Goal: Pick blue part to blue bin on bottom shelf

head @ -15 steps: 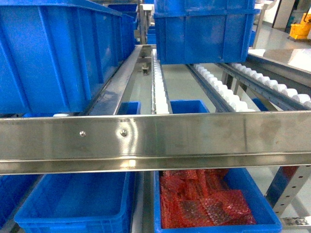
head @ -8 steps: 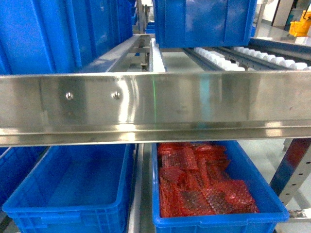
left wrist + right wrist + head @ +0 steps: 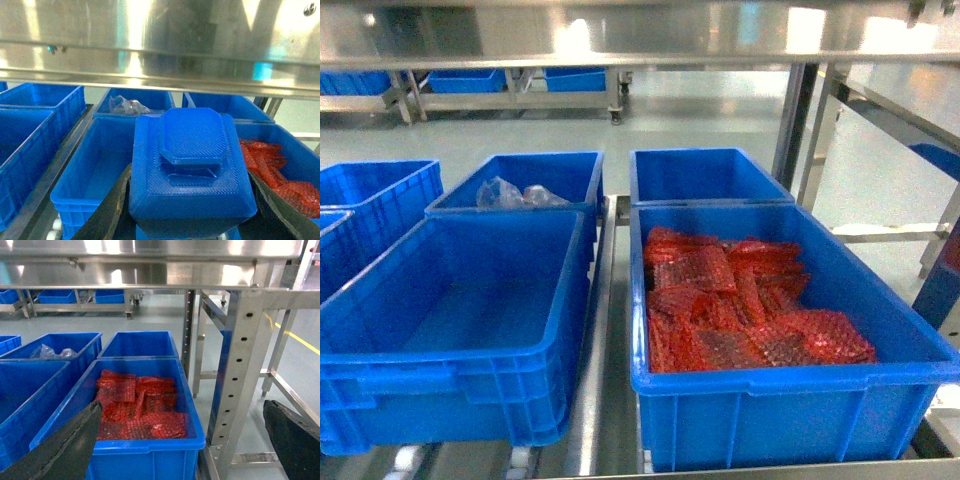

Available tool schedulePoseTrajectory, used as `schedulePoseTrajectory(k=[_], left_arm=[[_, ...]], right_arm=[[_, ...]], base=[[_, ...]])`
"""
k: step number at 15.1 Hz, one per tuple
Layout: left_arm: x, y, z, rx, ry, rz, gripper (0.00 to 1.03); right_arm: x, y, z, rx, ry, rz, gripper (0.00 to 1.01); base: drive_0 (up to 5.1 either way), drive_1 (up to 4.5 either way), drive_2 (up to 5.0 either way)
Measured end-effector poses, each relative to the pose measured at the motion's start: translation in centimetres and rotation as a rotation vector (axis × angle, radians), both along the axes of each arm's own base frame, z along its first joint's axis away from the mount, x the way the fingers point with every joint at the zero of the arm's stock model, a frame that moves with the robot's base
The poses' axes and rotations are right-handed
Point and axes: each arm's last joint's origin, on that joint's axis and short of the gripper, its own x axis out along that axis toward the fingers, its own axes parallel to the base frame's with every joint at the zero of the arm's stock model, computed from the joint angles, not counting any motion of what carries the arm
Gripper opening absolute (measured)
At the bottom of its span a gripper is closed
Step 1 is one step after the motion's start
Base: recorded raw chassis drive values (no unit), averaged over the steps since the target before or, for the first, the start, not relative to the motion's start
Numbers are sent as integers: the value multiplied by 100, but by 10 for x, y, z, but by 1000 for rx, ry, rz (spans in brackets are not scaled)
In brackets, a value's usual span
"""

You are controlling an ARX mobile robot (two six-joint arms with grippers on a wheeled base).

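The blue part (image 3: 192, 165), a ribbed block with an octagonal raised top, sits between the dark fingers of my left gripper (image 3: 192, 212), which is shut on it. It hangs just in front of and above an empty blue bin (image 3: 87, 175) on the bottom shelf; the head view shows that bin (image 3: 470, 320) at front left. My right gripper (image 3: 180, 442) is open with nothing between its fingers, near the corner of the bin of red bubble wrap (image 3: 125, 445). Neither gripper shows in the head view.
A steel shelf rail (image 3: 160, 55) runs overhead. The bin of red wrap (image 3: 790, 385) stands at front right. Behind are a bin with clear bags (image 3: 520, 180) and an empty one (image 3: 705, 175). More bins (image 3: 370, 200) lie left. A perforated steel upright (image 3: 240, 365) stands right.
The head view has dropped from the upper roller shelf down to the bottom shelf. The steel rail has slid up to the top edge, and the lower bins now fill the frame.
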Motion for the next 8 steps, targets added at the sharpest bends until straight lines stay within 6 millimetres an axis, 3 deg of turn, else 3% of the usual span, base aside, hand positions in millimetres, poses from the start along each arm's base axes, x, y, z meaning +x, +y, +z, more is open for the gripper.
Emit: schedulePoseTrajectory(k=[8], left_arm=[[0, 0, 0, 0, 0, 0, 44]], right_arm=[[0, 0, 0, 0, -1, 0, 98]], base=[[0, 0, 0]])
